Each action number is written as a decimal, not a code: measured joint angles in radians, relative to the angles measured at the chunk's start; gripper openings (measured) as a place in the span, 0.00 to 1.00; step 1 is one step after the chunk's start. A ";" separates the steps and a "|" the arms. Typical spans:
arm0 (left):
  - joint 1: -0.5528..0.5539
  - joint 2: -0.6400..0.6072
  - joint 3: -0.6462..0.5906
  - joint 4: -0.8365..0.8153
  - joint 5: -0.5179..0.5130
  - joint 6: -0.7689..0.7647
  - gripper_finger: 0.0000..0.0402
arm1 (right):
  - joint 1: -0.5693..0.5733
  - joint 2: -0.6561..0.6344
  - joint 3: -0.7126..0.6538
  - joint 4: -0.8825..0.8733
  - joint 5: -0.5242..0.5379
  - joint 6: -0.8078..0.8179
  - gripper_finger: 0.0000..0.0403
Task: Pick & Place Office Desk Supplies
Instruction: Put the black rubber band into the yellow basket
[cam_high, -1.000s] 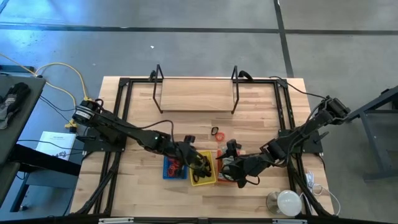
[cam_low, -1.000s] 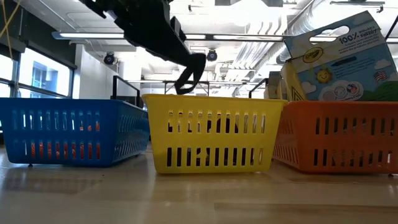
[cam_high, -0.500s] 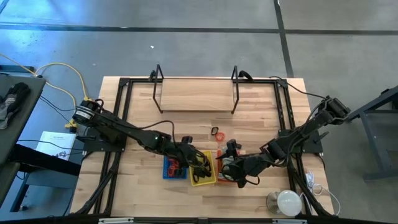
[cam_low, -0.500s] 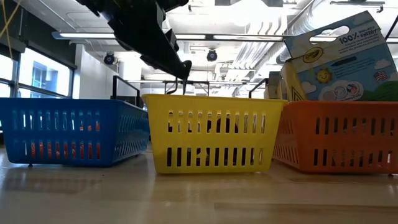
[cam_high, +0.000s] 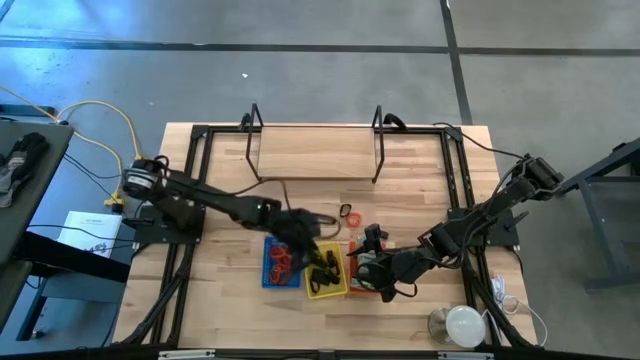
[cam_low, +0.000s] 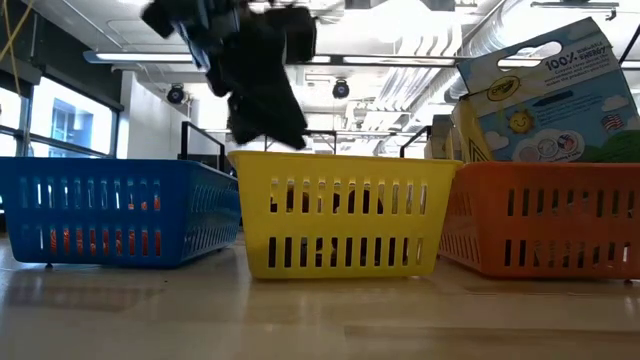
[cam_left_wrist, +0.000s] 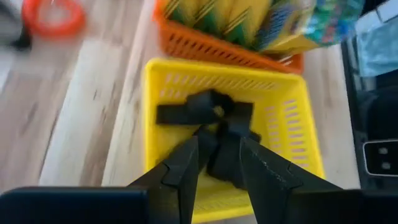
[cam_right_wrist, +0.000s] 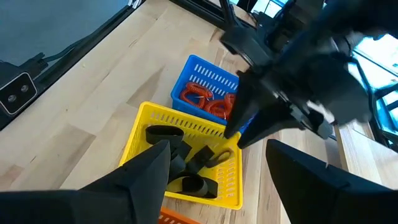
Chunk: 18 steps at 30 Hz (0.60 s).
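Three trays stand side by side near the table's front: blue (cam_high: 282, 266), yellow (cam_high: 327, 274) and orange (cam_high: 362, 280). Black clips and loops (cam_left_wrist: 205, 111) lie in the yellow tray, and red loops (cam_right_wrist: 205, 99) in the blue one. One red loop (cam_high: 347, 213) lies on the bare wood behind the trays. My left gripper (cam_left_wrist: 217, 140) hangs open over the yellow tray's far side with nothing between its fingers. My right gripper (cam_right_wrist: 217, 149) stands open above the orange tray, also with nothing between its fingers.
A crayon box (cam_low: 540, 95) stands tilted in the orange tray. A wooden rack (cam_high: 315, 155) sits at the table's far edge, black frame rails (cam_high: 195, 190) run along both sides, and a round white object (cam_high: 462, 323) sits at the front right corner.
My left gripper held a black loop above the yellow tray, then opened and let it go. The loop is gone from the fingers. The gripper then rolled about its own axis and swung a little toward the table's far edge.
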 joint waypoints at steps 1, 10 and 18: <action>0.013 0.009 -0.001 -0.006 0.037 -0.024 0.29 | 0.000 0.000 0.000 0.000 0.000 0.002 0.63; 0.046 0.001 -0.001 0.134 0.108 0.208 0.29 | 0.000 0.000 0.000 0.006 -0.004 0.002 0.63; 0.108 0.081 0.001 0.286 -0.221 0.563 0.29 | 0.000 0.000 0.000 -0.003 -0.005 0.019 0.63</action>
